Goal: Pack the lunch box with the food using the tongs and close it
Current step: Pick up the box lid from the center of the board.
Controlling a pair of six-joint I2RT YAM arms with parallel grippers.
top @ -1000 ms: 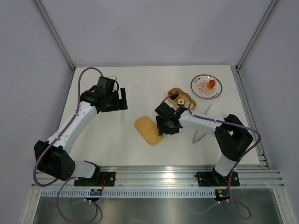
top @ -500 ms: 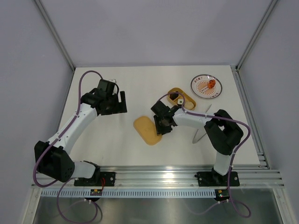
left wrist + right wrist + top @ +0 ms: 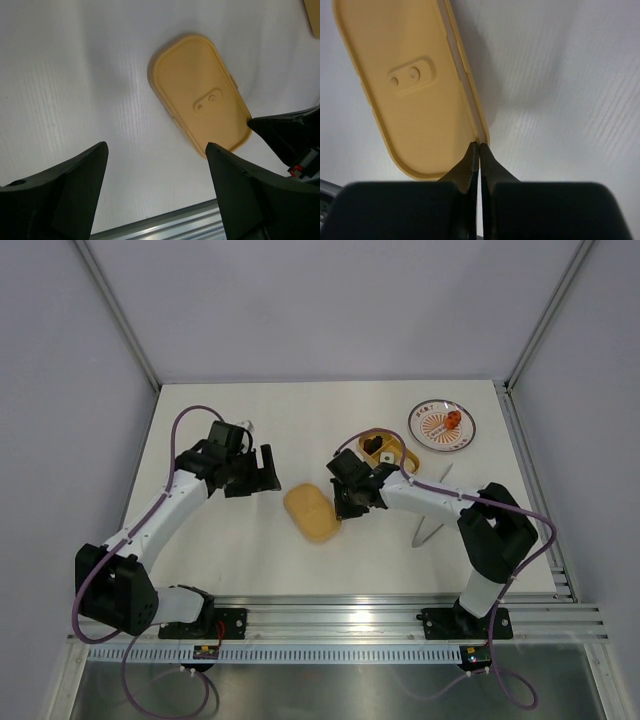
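Observation:
The mustard-orange lunch box [image 3: 388, 454] stands open at mid-table with a dark brown and a beige piece of food [image 3: 380, 450] inside. Its flat oval lid [image 3: 310, 512] [image 3: 415, 95] lies to the box's lower left. My right gripper [image 3: 339, 506] [image 3: 479, 145] is shut on the lid's near rim, and that end is tilted up with a shadow beneath. Left of the lid, my left gripper [image 3: 265, 472] [image 3: 156, 146] hangs open above the table, holding nothing. The lid [image 3: 200, 95] lies ahead of the left gripper. The silver tongs [image 3: 432, 508] lie right of the box.
A small round patterned plate [image 3: 441, 426] with an orange piece [image 3: 452, 419] on it sits at the back right. A corner of the lunch box [image 3: 312, 15] shows at the top right of the left wrist view. The metal rail [image 3: 330, 608] runs along the near edge.
My right gripper has closed on the lid's rim, and the lid has shifted a little left and back. My left arm has moved right and nearer, towards the lid.

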